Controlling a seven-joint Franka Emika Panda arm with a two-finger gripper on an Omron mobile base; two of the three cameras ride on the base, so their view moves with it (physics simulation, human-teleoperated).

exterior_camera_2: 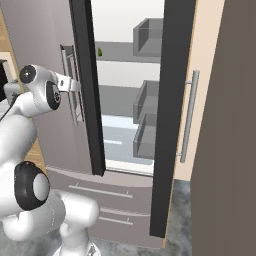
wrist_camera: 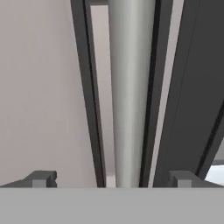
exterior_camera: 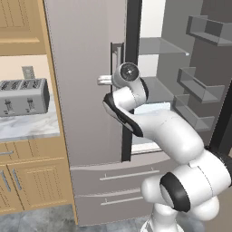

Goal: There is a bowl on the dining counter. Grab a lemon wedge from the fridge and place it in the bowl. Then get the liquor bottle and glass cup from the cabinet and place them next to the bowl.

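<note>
Pincer (wrist_camera: 112, 178) spread astride fridge door handle (wrist_camera: 129, 87).

The door handle (wrist_camera: 130, 92) runs between the fingers (wrist_camera: 41, 178) and is cut off at the hand view's top. A small dark green thing (exterior_camera_2: 99, 51) on the fridge shelf, beyond the fingers, is too small to tell. The toaster (exterior_camera: 22, 96) is cropped by the left edge.
</note>
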